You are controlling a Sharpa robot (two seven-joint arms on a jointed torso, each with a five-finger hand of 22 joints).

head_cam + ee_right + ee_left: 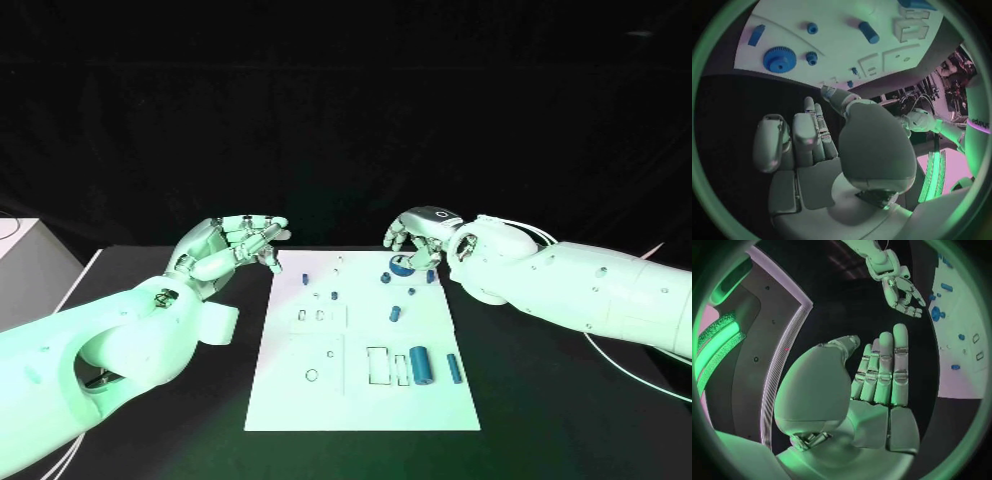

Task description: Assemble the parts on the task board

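Nearest me on the task board [289, 400] lie blue cylinders [421, 365], likely light, rigid, slippery, best pinched mid-length, while the left hand [231, 248] hovers empty, fingers apart, beside its far corner and the right hand [418, 238], empty-looking, above the gear [402, 266].

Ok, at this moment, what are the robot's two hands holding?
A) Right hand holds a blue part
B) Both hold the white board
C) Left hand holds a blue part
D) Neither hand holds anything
D: the left hand has flat, bare fingers beside the board, and the right hand hovers, palm bare, near the blue gear.
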